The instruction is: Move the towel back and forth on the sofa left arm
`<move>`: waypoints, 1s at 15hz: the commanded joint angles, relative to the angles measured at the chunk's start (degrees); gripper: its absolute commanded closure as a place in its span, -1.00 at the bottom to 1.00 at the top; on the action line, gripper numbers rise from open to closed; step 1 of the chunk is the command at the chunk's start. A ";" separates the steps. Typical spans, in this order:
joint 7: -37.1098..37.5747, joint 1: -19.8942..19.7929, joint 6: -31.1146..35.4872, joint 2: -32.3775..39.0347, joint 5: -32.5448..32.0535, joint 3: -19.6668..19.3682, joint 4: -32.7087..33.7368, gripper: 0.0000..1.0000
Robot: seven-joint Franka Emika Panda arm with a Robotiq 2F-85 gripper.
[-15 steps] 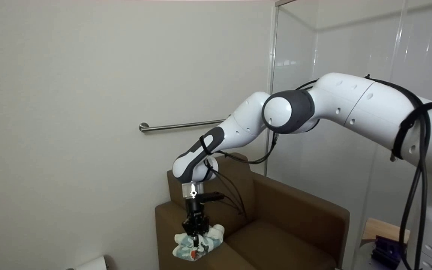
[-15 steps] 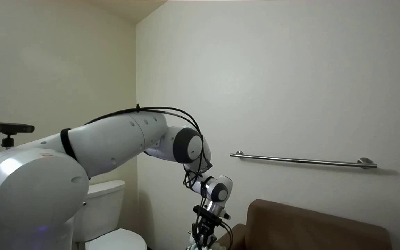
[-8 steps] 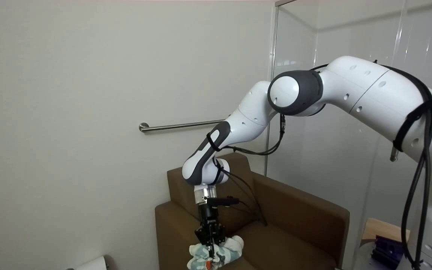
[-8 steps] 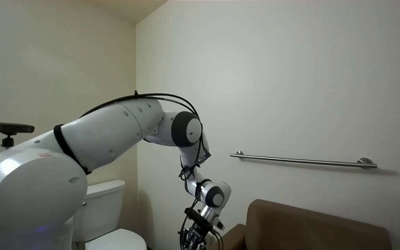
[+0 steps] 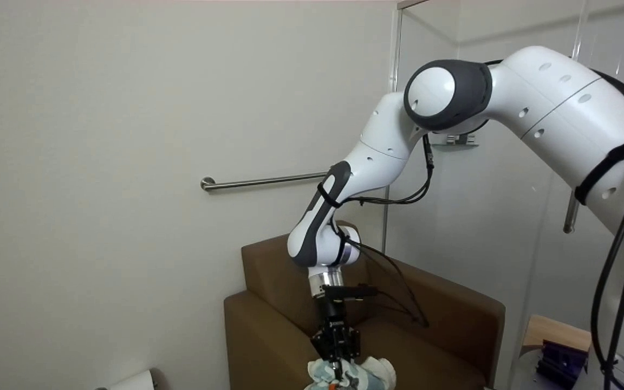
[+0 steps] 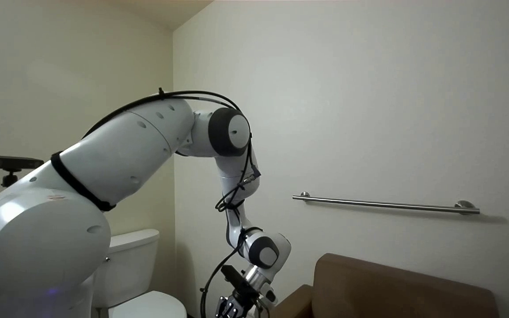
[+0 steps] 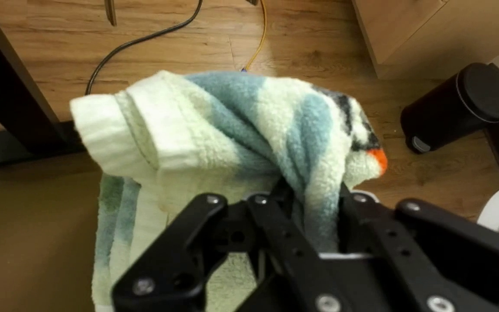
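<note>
The towel [image 7: 232, 121] is white with pale blue patches, a black patterned part and an orange spot. It is bunched, and its folds run between the fingers of my gripper [image 7: 312, 195] in the wrist view. My gripper [image 5: 339, 368] is shut on the towel [image 5: 371, 374] in an exterior view, where the frame's bottom edge cuts the towel off. The brown sofa's left arm [image 5: 260, 325] lies to the left of the gripper there. Whether the towel touches the arm or seat is unclear. In an exterior view my gripper [image 6: 232, 307] is at the bottom edge.
The sofa back [image 6: 396, 287] stands against the wall below a metal grab bar [image 6: 382, 203]. A toilet [image 6: 135, 260] stands in the corner. The wrist view shows a black bin [image 7: 457, 106], a dark cable [image 7: 145, 38] and a dark post [image 7: 11, 82].
In an exterior view the gripper and towel have moved right and down, away from the sofa back. The arm's elbow has risen. The grip on the towel has stayed.
</note>
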 commanded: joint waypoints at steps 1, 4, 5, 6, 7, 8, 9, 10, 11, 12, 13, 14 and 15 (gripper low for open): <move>0.64 -0.26 3.91 -6.31 1.99 -0.28 -9.88 0.81; 0.51 0.36 4.58 -4.44 0.48 -0.77 -9.54 0.81; 0.51 0.61 4.80 -3.17 -0.17 -1.00 -8.29 0.81; 0.63 0.85 5.05 -2.23 -0.78 -1.18 -7.19 0.81; 0.63 1.13 5.36 -1.30 -1.61 -1.38 -5.52 0.81; 0.94 1.52 5.74 -0.29 -2.61 -1.77 -3.80 0.81; 0.97 1.73 5.83 1.05 -3.50 -2.04 -1.31 0.81; 0.91 1.97 5.99 2.06 -4.54 -2.25 0.82 0.81; 0.99 2.30 5.74 3.20 -5.86 -2.51 3.56 0.81; 1.15 2.69 5.33 4.48 -7.24 -2.81 6.57 0.81; 1.06 2.94 4.98 5.70 -8.50 -2.92 9.56 0.81; 0.99 3.19 4.60 7.04 -9.72 -2.94 12.71 0.81; 0.85 3.32 4.30 8.33 -10.62 -2.86 15.57 0.81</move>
